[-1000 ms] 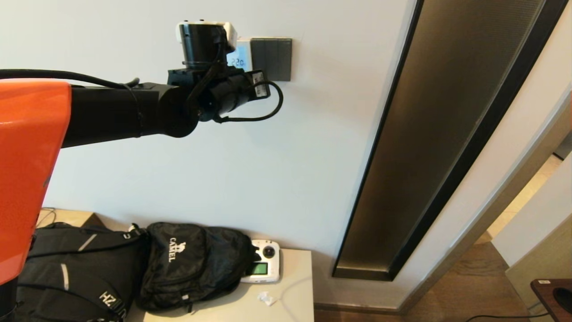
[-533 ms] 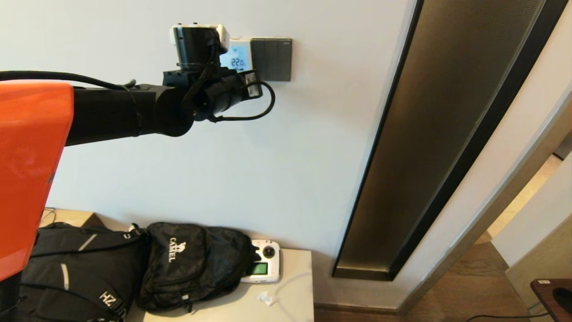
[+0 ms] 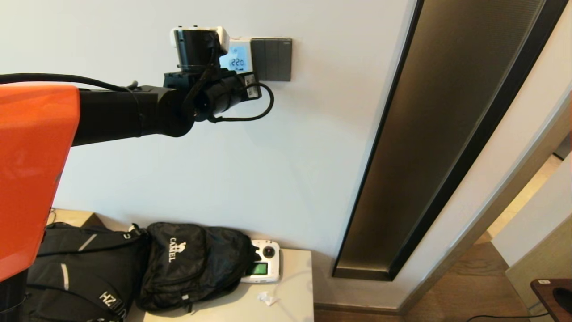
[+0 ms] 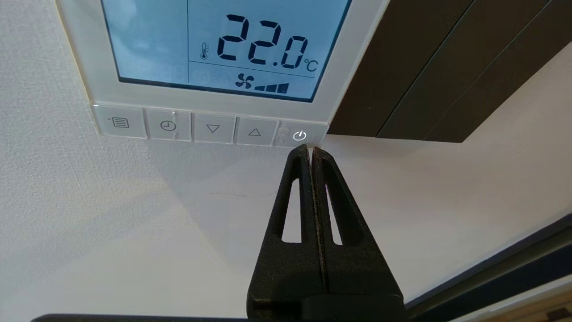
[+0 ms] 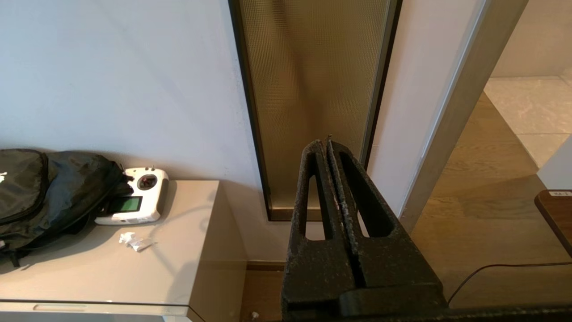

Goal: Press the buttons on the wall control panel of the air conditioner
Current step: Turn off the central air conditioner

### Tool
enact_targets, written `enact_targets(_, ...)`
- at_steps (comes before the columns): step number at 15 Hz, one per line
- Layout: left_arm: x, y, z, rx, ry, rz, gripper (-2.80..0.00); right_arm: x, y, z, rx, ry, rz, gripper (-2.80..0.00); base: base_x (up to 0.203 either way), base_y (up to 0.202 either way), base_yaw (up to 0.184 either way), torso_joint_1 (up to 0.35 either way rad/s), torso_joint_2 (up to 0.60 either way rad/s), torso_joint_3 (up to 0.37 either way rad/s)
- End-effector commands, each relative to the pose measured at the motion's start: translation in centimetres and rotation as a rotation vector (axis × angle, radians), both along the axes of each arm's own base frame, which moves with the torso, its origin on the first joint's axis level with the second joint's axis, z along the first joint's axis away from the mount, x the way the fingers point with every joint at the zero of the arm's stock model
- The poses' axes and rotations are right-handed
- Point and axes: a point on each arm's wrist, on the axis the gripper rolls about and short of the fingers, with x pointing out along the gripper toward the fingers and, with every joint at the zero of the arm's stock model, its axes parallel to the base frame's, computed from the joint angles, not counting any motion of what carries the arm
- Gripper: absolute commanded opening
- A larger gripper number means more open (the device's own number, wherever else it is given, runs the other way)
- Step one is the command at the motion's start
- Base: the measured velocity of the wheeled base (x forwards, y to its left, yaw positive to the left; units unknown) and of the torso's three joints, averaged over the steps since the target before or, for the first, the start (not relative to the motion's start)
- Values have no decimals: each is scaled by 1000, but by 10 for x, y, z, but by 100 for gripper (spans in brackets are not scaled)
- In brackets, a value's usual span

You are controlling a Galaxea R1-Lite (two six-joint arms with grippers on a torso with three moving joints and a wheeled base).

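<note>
Even, soft daylight is seen throughout; the wall control panel [image 4: 214, 49] is backlit blue, and shadows are faint, possibly window-cast.

This looks like a home or hotel room: a wall thermostat [image 3: 238, 56] beside dark light switches [image 3: 271, 59], wooden floor [image 3: 469, 286], and backpacks [image 3: 192, 264] on a low beige worktop [image 3: 292, 290].

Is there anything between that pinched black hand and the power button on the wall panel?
Nothing: in the left wrist view the left hand sits just below the power button.
</note>
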Motion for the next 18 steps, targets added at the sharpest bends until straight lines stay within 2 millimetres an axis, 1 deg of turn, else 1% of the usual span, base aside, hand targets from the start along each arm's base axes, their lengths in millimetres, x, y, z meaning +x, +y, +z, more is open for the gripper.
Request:
enact_targets(1,0,0,0,-2,0,2,-280,0,0,0,-1,3,1,-280,0,0,0,0,0,0)
enact_targets(4,4,-1,-6,4,10,5,-280,0,0,0,-1,3,0,-280,0,0,0,0,0,0)
enact_targets(6,5,0,-6,4,10,1,-280,0,0,0,-1,3,1,-280,0,0,0,0,0,0)
enact_targets(11,-1,3,3,-11,-5,7,-280,0,0,0,-1,3,1,-280,0,0,0,0,0,0)
enact_targets(15,-11,6,10,-16,-7,3,-280,0,0,0,-1,3,1,-280,0,0,0,0,0,0)
enact_targets(18,-12,6,13,-20,-16,2,-280,0,0,0,-1,3,1,-280,0,0,0,0,0,0)
